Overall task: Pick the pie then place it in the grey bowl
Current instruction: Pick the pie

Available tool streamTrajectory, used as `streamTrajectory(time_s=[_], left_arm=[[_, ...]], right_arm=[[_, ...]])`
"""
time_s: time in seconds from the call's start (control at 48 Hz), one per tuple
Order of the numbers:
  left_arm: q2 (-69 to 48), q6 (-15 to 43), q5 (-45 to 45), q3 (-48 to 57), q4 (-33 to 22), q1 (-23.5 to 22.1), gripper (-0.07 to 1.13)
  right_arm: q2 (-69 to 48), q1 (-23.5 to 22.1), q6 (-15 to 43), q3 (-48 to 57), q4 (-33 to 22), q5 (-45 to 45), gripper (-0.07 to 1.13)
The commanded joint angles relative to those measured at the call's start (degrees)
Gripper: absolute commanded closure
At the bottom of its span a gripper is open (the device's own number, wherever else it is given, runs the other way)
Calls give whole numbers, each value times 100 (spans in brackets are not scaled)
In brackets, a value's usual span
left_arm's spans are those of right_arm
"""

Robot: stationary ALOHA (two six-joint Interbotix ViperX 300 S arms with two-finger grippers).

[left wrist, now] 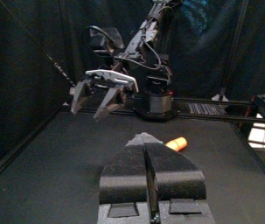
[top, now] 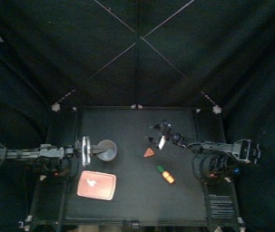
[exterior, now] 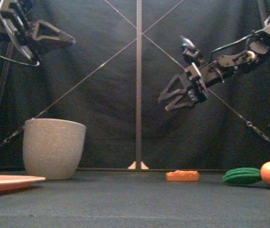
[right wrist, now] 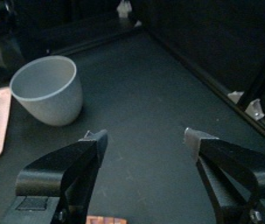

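Hovering above the pie (top: 150,155), right gripper (right wrist: 142,136) gapes empty; left gripper (left wrist: 146,140) closed; bare table (right wrist: 146,83) reaches grey bowl (exterior: 53,149).

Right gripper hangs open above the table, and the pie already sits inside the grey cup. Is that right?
Not quite. The right gripper does hang open above the table, but the pie is not inside the grey cup. It lies on the table, apart from the cup, as the front view shows.

The cup (exterior: 53,148) is grey, the tray (top: 98,185) pink, the pie (exterior: 184,175) orange, another toy (top: 166,173) orange and green.
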Motion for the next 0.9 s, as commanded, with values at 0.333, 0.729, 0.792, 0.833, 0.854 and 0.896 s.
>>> streamTrajectory(time_s=[0.333,0.729,0.792,0.833,0.854,0.896], left_arm=[[18,9,-62,-105,26,229,108],[18,0,-62,-9,9,246,108],[18,0,-62,9,9,246,108],[9,0,-62,18,0,246,108],[18,0,-62,18,0,246,108],[18,0,-62,35,0,246,108]], right_arm=[[686,703,-650,-1916,-1371,5528,4],[1802,686,-3814,-2716,606,6249,4],[1969,686,-4069,-2795,633,6240,4],[2065,686,-4140,-2848,606,6258,4],[2127,668,-4148,-2865,606,6258,4],[2215,624,-4192,-2892,589,6249,4]])
